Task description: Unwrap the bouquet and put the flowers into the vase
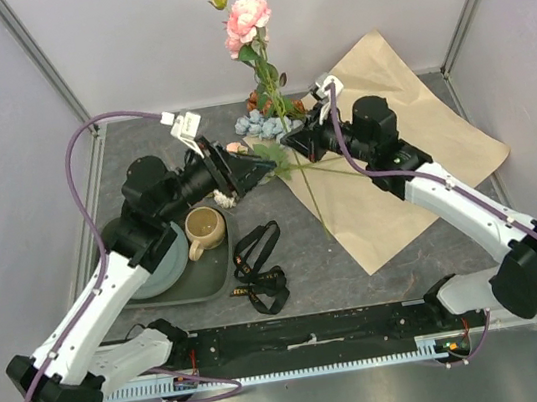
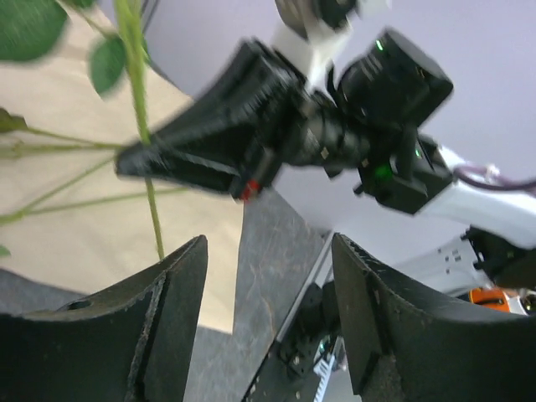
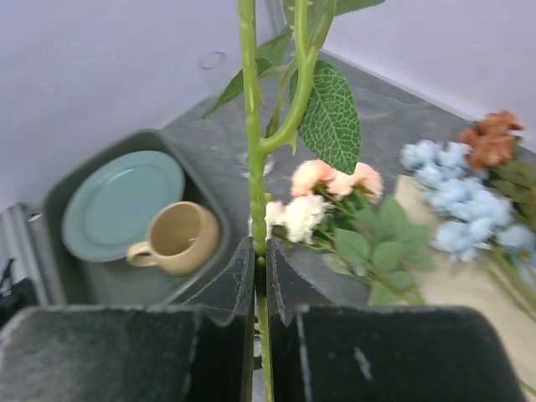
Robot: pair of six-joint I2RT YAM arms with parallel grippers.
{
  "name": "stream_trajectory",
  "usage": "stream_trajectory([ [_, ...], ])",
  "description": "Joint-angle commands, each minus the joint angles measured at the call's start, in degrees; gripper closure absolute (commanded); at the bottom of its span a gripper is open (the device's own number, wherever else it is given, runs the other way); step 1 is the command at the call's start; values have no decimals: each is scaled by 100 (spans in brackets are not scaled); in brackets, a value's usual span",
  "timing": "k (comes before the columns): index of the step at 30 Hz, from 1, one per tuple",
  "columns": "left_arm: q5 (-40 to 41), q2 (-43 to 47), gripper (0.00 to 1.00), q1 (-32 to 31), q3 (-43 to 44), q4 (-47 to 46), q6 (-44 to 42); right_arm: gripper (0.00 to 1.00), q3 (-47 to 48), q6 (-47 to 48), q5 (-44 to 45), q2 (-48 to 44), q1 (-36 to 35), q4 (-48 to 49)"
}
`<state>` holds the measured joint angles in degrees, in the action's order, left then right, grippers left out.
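The bouquet is undone. Its kraft paper [image 1: 413, 154] lies flat at the right and its black ribbon [image 1: 260, 268] lies loose in front. My right gripper [image 1: 292, 139] [image 3: 261, 251] is shut on the green stem [image 3: 249, 126] of a pink rose [image 1: 246, 17], holding it upright. Other flowers lie on the table: blue [image 1: 255, 122] [image 3: 448, 197], rust [image 3: 490, 138], peach [image 3: 331, 177] and cream [image 3: 293, 216]. A faint clear glass vase [image 3: 216, 65] shows behind the stem. My left gripper [image 1: 266, 168] [image 2: 268, 251] is open and empty, close beside the right gripper's tip.
At the left, a dark tray [image 1: 221, 277] holds a teal plate [image 3: 117, 201] and a tan mug [image 1: 204, 229] [image 3: 177, 237]. More green stems [image 2: 75, 180] lie across the paper. Walls close off the back and both sides.
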<state>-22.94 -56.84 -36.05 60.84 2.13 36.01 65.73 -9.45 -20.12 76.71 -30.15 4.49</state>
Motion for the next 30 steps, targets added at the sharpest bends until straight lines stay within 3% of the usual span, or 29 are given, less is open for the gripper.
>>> stream_trajectory([
  [1, -649, -747, 28, 309, 567, -907, 477, 100, -227, -593, -1169, -358, 1, 728],
  [5, -756, -1170, 24, 309, 1061, -609, 92, 100, -263, -750, -1388, -455, 1, 912],
  [11, -642, -1496, 45, 301, 1615, 6, -506, 100, -201, -786, -1627, -446, -8, 948],
  [16, -694, -1839, 52, 309, 2317, 1243, -937, 100, -166, -611, -1785, -499, -8, 808],
  [26, -422, -1664, 53, 309, 2143, 1641, -973, 100, -140, -312, -1565, -604, -140, 544],
  [30, -466, -1909, 47, 309, 2353, 1702, -1043, 100, -70, -189, -1592, -578, -263, 421],
])
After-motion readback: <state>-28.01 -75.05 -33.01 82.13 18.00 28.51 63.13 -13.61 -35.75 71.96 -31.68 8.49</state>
